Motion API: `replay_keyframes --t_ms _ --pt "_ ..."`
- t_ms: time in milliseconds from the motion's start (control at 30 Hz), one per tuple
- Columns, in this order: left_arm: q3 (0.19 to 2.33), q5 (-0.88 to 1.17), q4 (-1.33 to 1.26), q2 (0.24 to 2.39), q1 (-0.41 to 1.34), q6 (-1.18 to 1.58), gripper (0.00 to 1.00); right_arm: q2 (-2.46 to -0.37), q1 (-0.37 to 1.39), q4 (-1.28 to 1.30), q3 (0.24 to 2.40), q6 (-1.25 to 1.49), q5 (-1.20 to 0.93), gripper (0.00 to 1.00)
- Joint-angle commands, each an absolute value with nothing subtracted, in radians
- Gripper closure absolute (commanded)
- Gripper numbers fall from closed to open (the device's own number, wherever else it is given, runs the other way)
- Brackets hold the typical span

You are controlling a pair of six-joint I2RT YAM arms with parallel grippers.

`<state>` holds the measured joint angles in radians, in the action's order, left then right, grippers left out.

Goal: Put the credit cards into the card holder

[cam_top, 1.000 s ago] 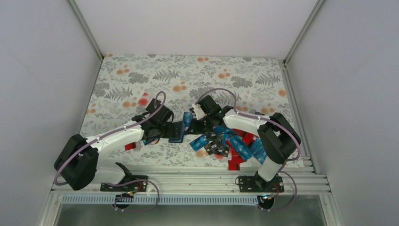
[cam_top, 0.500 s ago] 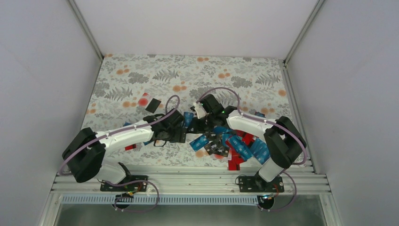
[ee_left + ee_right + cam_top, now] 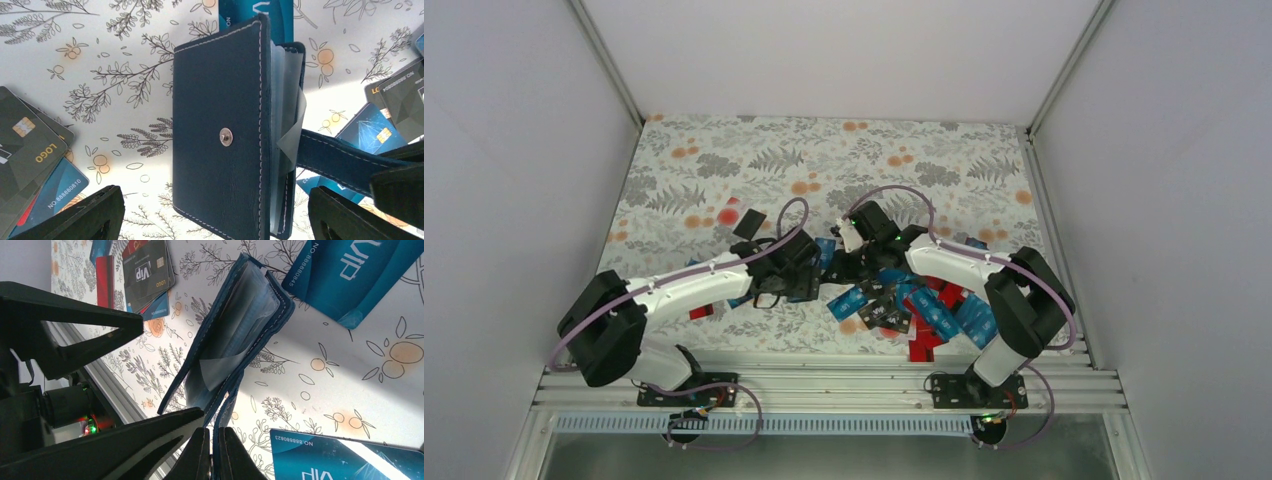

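White walls box in a flower-patterned counter point(image 3: 724, 150). Mid-counter the navy card holder point(image 3: 220, 135) lies partly open. The left jaws stand spread wide either side of it, and the right jaws are pinched tight on its strap. Credit cards point(image 3: 936, 312) litter the right side.

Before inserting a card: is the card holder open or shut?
Ajar, not spread: the card holder covers gape, clear sleeves show at the edge, and the right gripper pinches its strap.
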<state>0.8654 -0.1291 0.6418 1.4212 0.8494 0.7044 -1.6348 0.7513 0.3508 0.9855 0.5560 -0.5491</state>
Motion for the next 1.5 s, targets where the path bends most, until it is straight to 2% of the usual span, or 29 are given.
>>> replay_keyframes --t_ms 0,300,600,900,1267,1467 --pt "0.897 -0.171 0.681 1.395 0.855 0.711 0.09 -1.626 0.758 0.368 0.989 0.547 -0.531 0.96" --pt "0.899 -0.204 0.655 1.453 0.855 0.708 0.12 -1.629 0.758 0.378 0.994 0.545 -0.527 0.96" --pt "0.873 -0.351 0.706 1.422 0.853 0.797 0.26 -1.642 0.758 0.385 0.984 0.534 -0.503 0.96" --pt "0.840 -0.424 0.728 1.429 0.804 0.842 0.26 -1.683 0.758 0.386 0.952 0.510 -0.471 0.96" --pt "0.696 -0.279 0.544 1.463 0.605 0.793 0.28 -1.741 0.728 0.390 0.934 0.486 -0.390 0.96" --pt "0.630 -0.114 0.434 1.520 0.485 0.754 0.28 -1.791 0.709 0.386 0.950 0.478 -0.383 0.96"
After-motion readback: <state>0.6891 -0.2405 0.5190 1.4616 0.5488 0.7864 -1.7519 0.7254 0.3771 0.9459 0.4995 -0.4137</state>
